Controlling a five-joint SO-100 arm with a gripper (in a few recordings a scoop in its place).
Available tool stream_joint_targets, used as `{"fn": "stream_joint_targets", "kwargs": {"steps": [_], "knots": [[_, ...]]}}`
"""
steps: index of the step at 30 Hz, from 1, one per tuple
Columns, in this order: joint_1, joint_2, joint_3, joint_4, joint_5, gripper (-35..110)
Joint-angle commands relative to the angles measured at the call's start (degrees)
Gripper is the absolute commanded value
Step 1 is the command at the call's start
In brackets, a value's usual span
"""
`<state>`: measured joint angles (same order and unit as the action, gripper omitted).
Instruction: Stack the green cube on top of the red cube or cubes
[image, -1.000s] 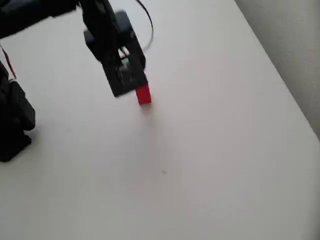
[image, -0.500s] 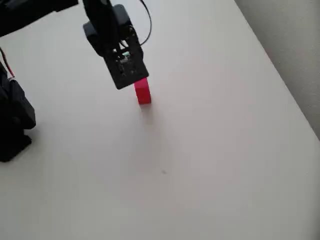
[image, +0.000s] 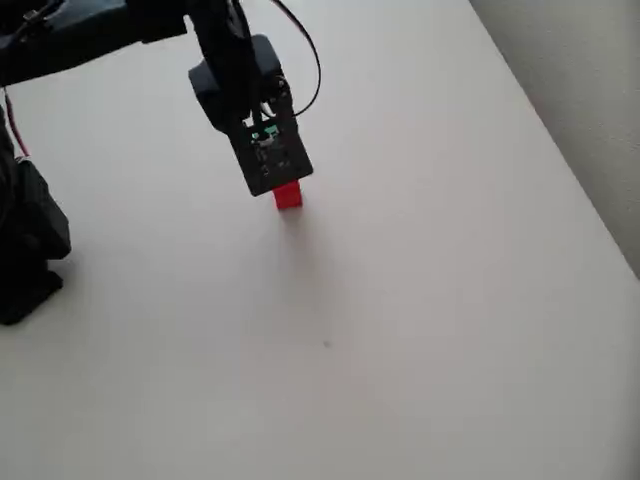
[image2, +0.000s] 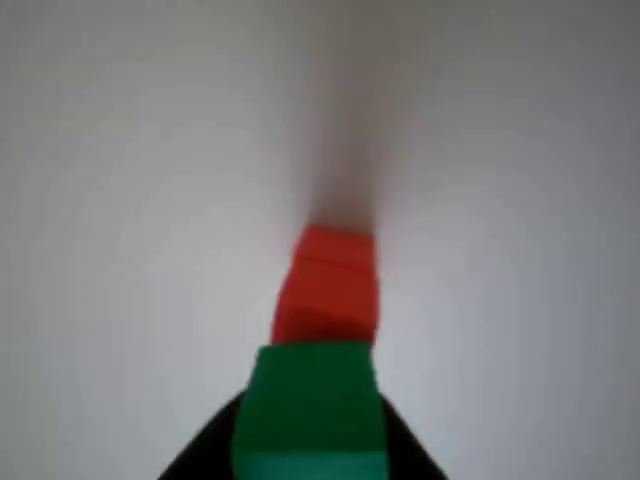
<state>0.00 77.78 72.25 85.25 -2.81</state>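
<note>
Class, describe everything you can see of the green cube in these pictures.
The green cube is small, plain and bright green, with matte-looking faces. In the wrist view it sits low in the picture, held between the black fingers of the gripper, its top face towards the camera. The red block stands on the white table just beyond it; whether they touch cannot be told.

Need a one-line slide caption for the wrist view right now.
Small matte green cube held in the black two-finger gripper, with the tall bright red block just beyond it on the white table.
</note>
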Motion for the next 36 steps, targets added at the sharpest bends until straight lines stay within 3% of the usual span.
{"fn": "stream_joint_targets", "kwargs": {"steps": [1, 7, 16, 26, 36], "knots": [[1.1, -0.1, -3.3, -0.8, 0.4, -2], [1.8, -1.1, -3.3, -1.1, 0.1, -1], [1.5, -0.8, -3.4, -0.9, -0.4, 17], [0.4, -0.6, -4.1, 0.8, -1.9, 25], [-0.5, 7.1, -5.9, 6.1, -3.3, 26]]}}
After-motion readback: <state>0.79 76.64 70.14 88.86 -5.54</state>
